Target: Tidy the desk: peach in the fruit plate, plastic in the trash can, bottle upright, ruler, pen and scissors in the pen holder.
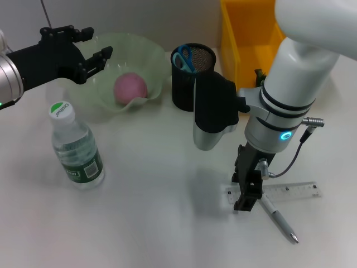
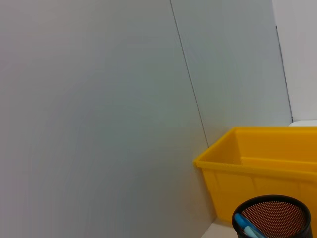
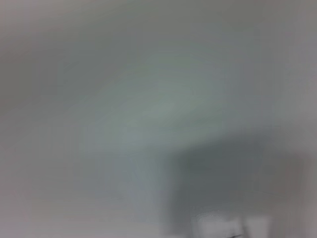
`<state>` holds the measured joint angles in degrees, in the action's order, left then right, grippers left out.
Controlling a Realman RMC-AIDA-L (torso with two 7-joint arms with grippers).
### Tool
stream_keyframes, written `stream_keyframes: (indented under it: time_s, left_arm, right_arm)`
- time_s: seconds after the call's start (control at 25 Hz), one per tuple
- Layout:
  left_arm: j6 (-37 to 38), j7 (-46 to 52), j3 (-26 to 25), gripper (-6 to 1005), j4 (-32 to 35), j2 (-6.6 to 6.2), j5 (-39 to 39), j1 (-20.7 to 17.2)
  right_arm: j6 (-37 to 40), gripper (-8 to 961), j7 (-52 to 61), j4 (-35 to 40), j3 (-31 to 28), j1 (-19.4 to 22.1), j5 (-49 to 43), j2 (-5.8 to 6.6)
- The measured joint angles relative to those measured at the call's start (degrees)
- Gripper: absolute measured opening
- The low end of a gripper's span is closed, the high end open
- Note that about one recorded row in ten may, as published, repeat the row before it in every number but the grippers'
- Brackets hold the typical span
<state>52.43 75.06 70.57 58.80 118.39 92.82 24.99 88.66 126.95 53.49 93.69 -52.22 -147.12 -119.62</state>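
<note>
**Asker:** While the right tool [image 1: 247, 200] points down at the tabletop [image 1: 150, 190], what lies under it?

**Describer:** A clear ruler [image 1: 290, 190], flat, its near end touching the tool's tip; a pen [image 1: 279, 218] crosses just beside. The fingers are spread, not pinching.

**Asker:** How would the ruler handle?

**Describer:** Likely light, stiff, thin and slippery; best taken by its long edges, at that end.

**Asker:** And the other tool?

**Describer:** The left tool [image 1: 95, 47], fingers spread, hovers beside the fruit plate [image 1: 150, 53] holding the peach [image 1: 130, 87].
</note>
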Motion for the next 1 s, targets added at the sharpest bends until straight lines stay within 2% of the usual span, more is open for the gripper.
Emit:
stream_keyframes:
  time_s: [0.32,0.52,0.76,1.0]
  left_arm:
    - [0.1,0.0,0.0,500,0.1,0.00,0.0,0.0]
    - [0.2,0.0,0.0,499,0.1,0.00,0.0,0.0]
    - [0.2,0.0,0.0,500,0.2,0.00,0.0,-0.2]
    - [0.2,0.0,0.0,500,0.2,0.00,0.0,-0.3]
  right_arm:
    - [0.1,573,0.4,-0.1,0.0,-0.1,-0.1,-0.03]
    - [0.2,426,0.6,0.0,0.0,-0.1,-0.1,-0.03]
    - [0.4,391,1.2,2.3,-0.6,0.5,0.0,0.10]
    - [1.4,392,1.4,8.7,-3.1,2.9,0.1,0.26]
